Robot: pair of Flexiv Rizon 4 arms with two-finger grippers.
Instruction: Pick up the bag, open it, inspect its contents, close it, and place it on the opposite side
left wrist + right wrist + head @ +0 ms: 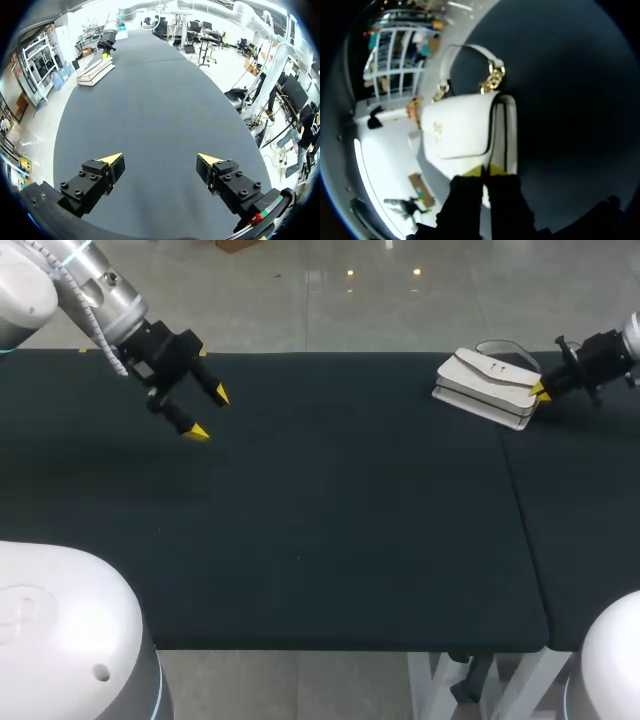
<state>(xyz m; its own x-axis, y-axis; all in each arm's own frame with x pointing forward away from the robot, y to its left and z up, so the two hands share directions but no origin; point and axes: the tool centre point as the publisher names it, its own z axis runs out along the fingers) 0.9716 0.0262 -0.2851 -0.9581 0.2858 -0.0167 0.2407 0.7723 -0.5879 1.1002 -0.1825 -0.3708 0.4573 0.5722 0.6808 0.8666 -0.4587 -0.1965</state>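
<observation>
The white bag (490,388) with a flap and a chain-linked strap lies flat at the far right of the black table (330,520). My right gripper (541,392) is at the bag's right end. In the right wrist view its yellow tips (485,171) are pressed together at the near edge of the bag (465,130), where the flap meets the body, pinching the body's edge just below the flap. My left gripper (208,413) hangs open over the far left of the table with nothing between its fingers (160,160). From there the bag (95,72) shows far ahead, with my right gripper (106,54) on it.
The table's far edge runs just behind the bag. A seam (520,510) divides the black cover on the right side. Bare black surface stretches between the two grippers.
</observation>
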